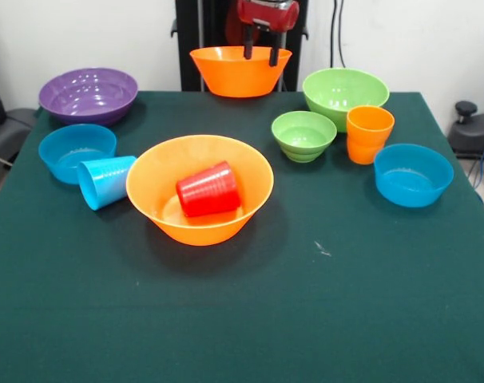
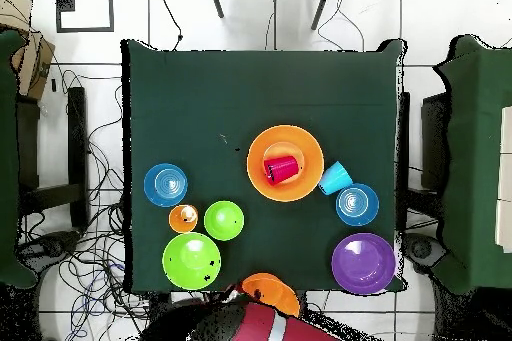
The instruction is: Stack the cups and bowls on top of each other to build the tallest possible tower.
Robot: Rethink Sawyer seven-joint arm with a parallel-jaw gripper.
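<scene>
No text, label, brand, number or sign can be read on anything in either view.

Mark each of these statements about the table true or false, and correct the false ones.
1. The red cup lies on its side inside a large orange bowl. True.
2. The light blue cup stands upright. False: it lies tipped over against that orange bowl.
3. The orange cup stands upright beside the large green bowl. True.
4. The purple bowl is stacked on a cup. False: it sits directly on the table.
5. The gripper holds a cup. False: its open fingers hang over the far orange bowl, holding nothing.
</scene>
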